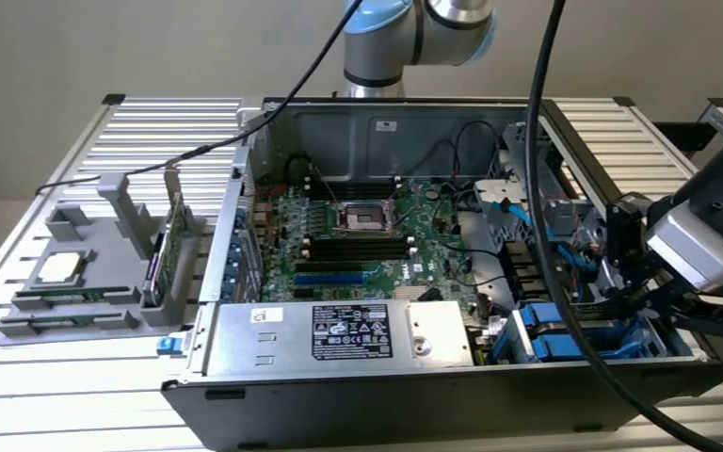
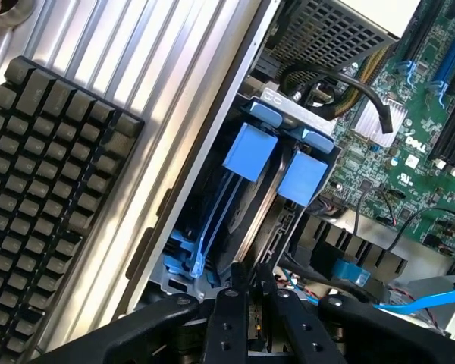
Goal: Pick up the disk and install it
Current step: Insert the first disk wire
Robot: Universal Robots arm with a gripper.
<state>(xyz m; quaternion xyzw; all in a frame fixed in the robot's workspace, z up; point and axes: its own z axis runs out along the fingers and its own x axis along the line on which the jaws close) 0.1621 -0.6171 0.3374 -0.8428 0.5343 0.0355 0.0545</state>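
Two blue carrier brackets stand on edge side by side in the drive bay (image 1: pixel 587 334) at the case's front corner, on the exterior view's right. In the wrist view their blue tabs (image 2: pixel 249 152) (image 2: pixel 302 178) face me, with the disk (image 2: pixel 284 216) a dark slab between thin blue rails. My gripper (image 1: pixel 634 303) hangs over this bay. Its black fingers (image 2: pixel 229 311) are drawn close together at the near end of the carriers, the gripper (image 2: pixel 250 287) showing a thin dark strip in the narrow gap. What that strip belongs to I cannot tell.
The open computer case (image 1: pixel 230 235) lies on a slatted aluminium table (image 1: pixel 72 395). A large silver labelled box (image 1: pixel 336 334) fills the case front, with the green motherboard (image 1: pixel 349 250) behind. Cables (image 1: pixel 519 202) run beside the bay. A grey fixture (image 1: pixel 86 282) holds parts. A black keyboard is outside the case.
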